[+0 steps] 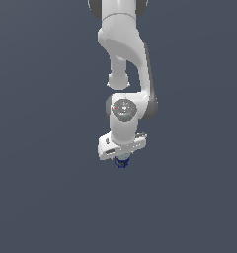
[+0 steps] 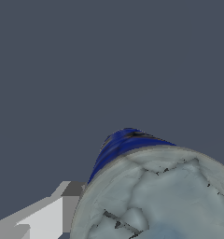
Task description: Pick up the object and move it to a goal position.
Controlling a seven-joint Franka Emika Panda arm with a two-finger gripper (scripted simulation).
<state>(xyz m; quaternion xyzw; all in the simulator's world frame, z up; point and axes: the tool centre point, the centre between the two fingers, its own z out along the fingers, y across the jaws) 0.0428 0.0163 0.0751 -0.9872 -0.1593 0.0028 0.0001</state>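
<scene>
Blue-sided can (image 2: 153,191), mottled silver top

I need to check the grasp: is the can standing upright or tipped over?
Upright, as far as the pictures show. In the wrist view the can's round pale top faces the camera, blue side showing past its upper left edge. In the exterior view it sits under the hand.

One arm (image 1: 124,64); one pincer (image 1: 122,157); one blue-sided can (image 2: 151,186).
</scene>
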